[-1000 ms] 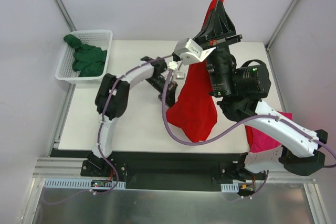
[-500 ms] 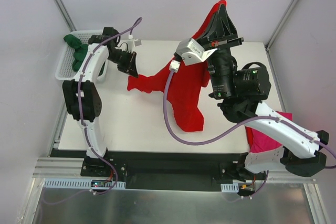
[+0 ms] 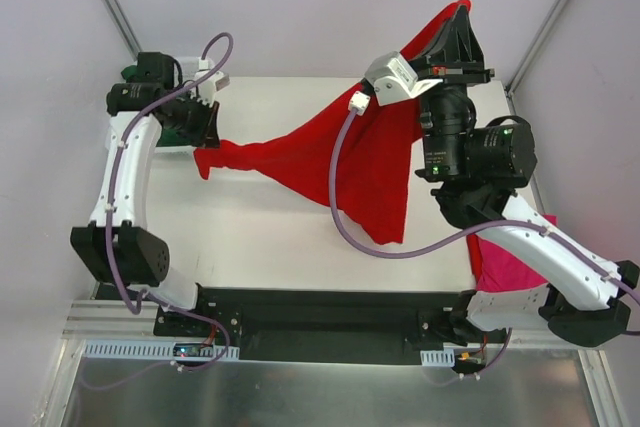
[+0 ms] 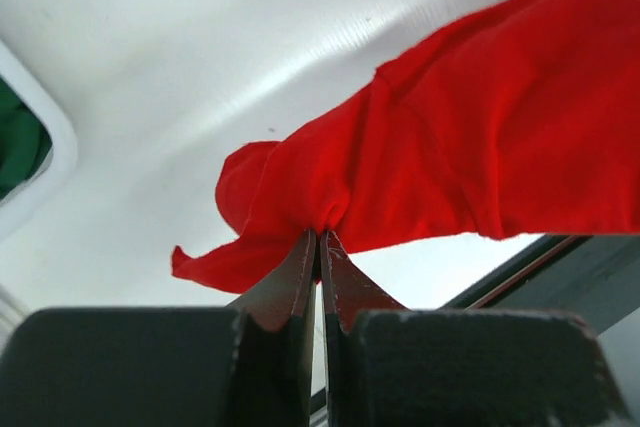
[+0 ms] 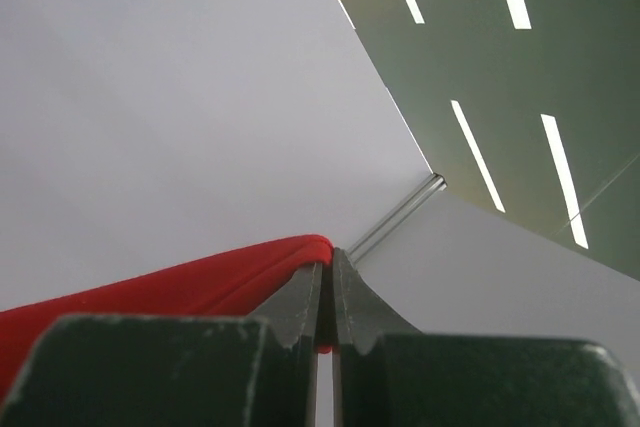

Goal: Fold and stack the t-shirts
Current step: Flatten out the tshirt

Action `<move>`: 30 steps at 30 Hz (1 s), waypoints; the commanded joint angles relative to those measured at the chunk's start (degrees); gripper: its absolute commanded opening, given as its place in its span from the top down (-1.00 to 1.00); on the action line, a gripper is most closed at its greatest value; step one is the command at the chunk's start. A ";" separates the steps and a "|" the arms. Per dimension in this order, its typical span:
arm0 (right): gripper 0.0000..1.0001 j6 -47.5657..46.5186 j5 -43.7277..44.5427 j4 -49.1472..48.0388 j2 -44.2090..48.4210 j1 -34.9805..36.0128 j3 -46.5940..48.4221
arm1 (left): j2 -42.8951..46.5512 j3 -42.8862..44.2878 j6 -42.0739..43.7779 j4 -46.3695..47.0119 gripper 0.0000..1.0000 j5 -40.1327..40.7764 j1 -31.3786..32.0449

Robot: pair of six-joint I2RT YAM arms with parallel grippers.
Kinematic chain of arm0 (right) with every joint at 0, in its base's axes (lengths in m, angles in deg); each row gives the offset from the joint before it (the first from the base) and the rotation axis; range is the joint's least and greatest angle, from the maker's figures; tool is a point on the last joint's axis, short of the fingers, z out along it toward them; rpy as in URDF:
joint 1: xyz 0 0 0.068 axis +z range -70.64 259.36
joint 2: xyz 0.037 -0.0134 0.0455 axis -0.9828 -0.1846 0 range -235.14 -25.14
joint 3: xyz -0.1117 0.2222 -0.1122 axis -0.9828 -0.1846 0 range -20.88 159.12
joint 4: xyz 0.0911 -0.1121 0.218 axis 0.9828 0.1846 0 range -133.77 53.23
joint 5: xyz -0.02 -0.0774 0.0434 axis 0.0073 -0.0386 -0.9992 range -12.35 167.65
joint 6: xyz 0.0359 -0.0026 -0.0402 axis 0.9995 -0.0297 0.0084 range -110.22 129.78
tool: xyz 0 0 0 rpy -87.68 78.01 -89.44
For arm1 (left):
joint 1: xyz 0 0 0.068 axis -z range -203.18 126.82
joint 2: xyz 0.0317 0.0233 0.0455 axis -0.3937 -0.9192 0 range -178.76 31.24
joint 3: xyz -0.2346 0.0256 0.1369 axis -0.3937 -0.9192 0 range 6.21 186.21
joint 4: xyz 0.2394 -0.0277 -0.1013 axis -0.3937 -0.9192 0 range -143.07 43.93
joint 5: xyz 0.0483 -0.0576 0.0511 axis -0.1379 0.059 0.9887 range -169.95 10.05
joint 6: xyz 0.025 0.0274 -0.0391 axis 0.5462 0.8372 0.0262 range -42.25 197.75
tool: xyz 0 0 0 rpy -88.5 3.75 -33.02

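Red t-shirt (image 3: pixel 375 162): up in the air, strung out between the two arms over the far half of the desk (image 3: pixel 260 237). Not folded at all, just one big drape.
Left claw (image 3: pixel 205 127): clamped tight on one corner of the red t-shirt, out by the far-left corner of the desk. The left wrist view shows it really well, with the cloth bunching into a little pucker right at the fingertips (image 4: pixel 305 257) and the jaws basically closed on it.
Right claw (image 3: pixel 462 9): pointing up, high above the far-right corner of the desk, pinching the top edge of the red t-shirt. In the right wrist view the jaws are squeezed together with a roll of red fabric stuck in them.
How the cloth hangs: a taut-ish band runs from the left claw across to the right arm, and the bulk drops down from the right claw toward the middle of the desk. Can't tell if the bottom hem actually touches the surface.
Magenta-pink t-shirt (image 3: pixel 510 257): lying at the right edge of the desk toward the near corner, mostly hidden under the right arm.
Dark green t-shirt (image 3: pixel 180 117): sitting in the white mesh basket (image 4: pixel 62 152) off the far-left corner, just beside the left claw and partly blocked by that arm.
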 commanded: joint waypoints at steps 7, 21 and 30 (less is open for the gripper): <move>0.98 -56.93 2.53 0.85 4.13 6.83 4.27 | 18.89 -6.06 16.52 -22.25 1.00 -5.16 -0.04; 0.98 -55.97 0.34 9.96 8.07 8.50 4.81 | 42.99 -5.74 29.46 -25.78 1.00 0.81 -0.04; 0.98 -19.81 11.07 33.37 4.91 10.71 14.91 | 41.58 -9.98 27.62 -18.07 1.00 -7.55 0.05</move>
